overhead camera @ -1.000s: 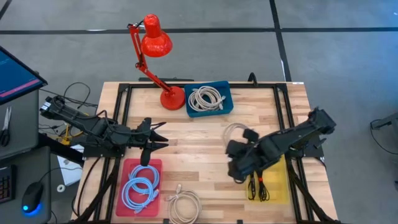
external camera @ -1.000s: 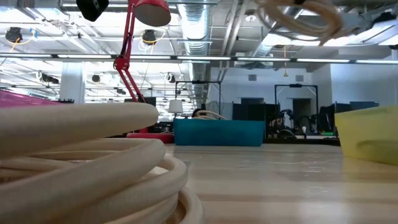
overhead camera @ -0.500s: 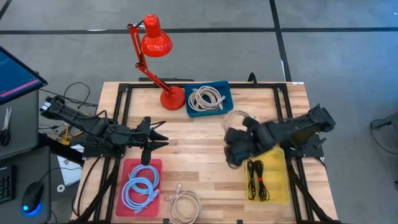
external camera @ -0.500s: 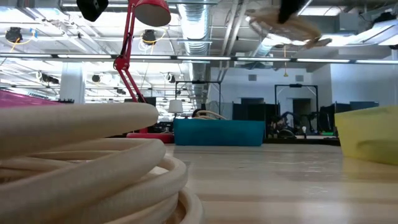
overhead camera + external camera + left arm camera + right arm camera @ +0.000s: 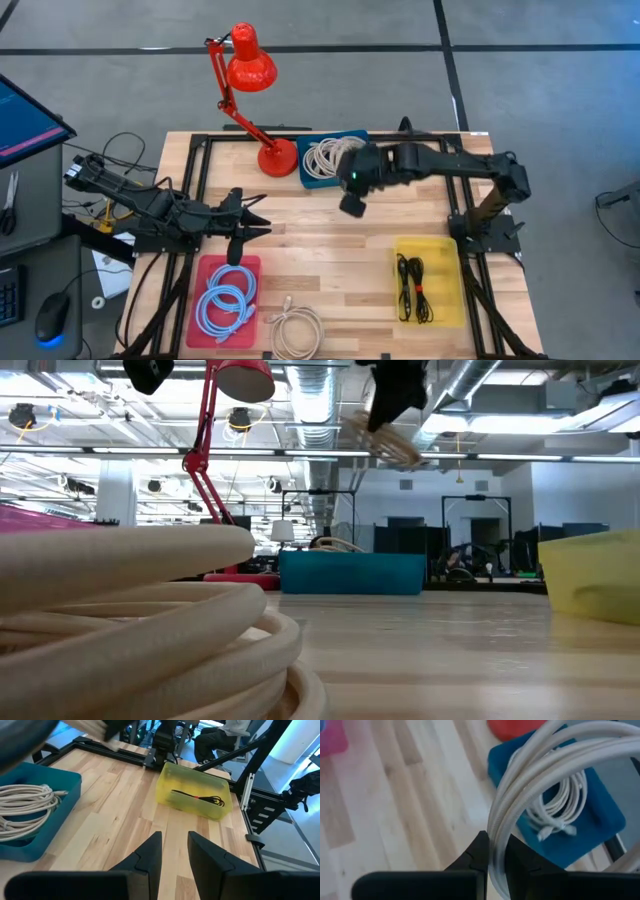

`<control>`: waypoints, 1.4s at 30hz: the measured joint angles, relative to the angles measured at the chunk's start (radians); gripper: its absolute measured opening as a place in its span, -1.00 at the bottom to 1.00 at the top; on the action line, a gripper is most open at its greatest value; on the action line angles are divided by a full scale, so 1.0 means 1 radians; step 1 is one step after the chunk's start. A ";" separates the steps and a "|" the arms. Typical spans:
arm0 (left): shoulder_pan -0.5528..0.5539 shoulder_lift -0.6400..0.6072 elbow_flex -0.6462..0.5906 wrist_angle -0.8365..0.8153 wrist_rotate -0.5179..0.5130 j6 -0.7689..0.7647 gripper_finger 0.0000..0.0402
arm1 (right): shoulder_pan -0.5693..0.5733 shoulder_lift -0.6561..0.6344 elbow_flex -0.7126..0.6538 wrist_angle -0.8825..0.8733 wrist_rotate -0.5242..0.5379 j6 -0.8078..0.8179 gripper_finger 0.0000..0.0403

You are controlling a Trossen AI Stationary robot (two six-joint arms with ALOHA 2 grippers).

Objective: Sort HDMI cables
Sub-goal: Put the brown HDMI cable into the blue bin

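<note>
Two grippers: right gripper [image 5: 356, 180] clenched on beige coil [image 5: 540, 785], held up over blue bin's [image 5: 365, 168] edge, above another beige coil [image 5: 322, 160] inside. Left gripper [image 5: 174, 851] parted, empty, near red tray [image 5: 202, 272]. Black bundles [image 5: 412, 290] in yellow bin [image 5: 452, 300].

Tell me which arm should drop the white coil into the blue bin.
Right. Its hand is shut on the white coil and hangs at the blue bin, while the left hand waits open above the red tray.
</note>
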 joint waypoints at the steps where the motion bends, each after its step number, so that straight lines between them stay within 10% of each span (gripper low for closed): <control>1: 0.000 0.000 0.000 0.000 0.000 0.000 -0.54 | -0.025 0.001 0.000 0.014 -0.017 -0.019 -0.88; 16: 0.000 0.000 0.000 0.000 -0.001 -0.005 -0.54 | -0.317 0.205 0.000 0.193 -0.248 -0.162 -0.88; 42: 0.001 0.000 0.000 0.000 -0.023 -0.004 -0.54 | -0.435 0.406 0.000 0.309 -0.278 -0.123 -0.75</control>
